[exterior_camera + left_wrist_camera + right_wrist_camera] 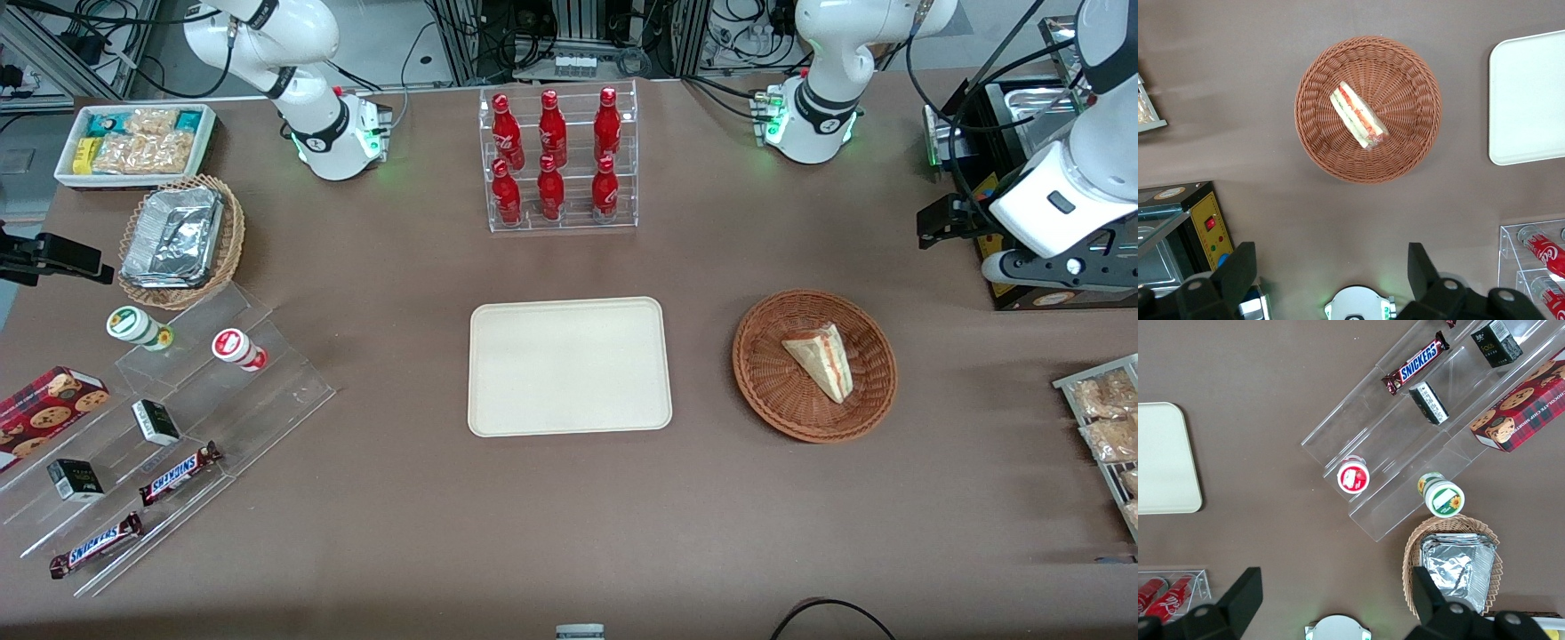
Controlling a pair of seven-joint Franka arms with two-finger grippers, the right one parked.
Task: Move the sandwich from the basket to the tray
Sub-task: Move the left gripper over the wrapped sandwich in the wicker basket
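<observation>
Sandwich in basket, tray bare, pincer open above.

SNICKERS on 2 choc bars on the clear stepped rack, same word on 1 bar in right wrist view. Coca-Cola script on red bottles. Other labels too small to read.

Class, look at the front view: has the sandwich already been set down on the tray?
No. The sandwich lies in the basket, the tray is bare, and the gripper hangs above with jaws open.
</observation>
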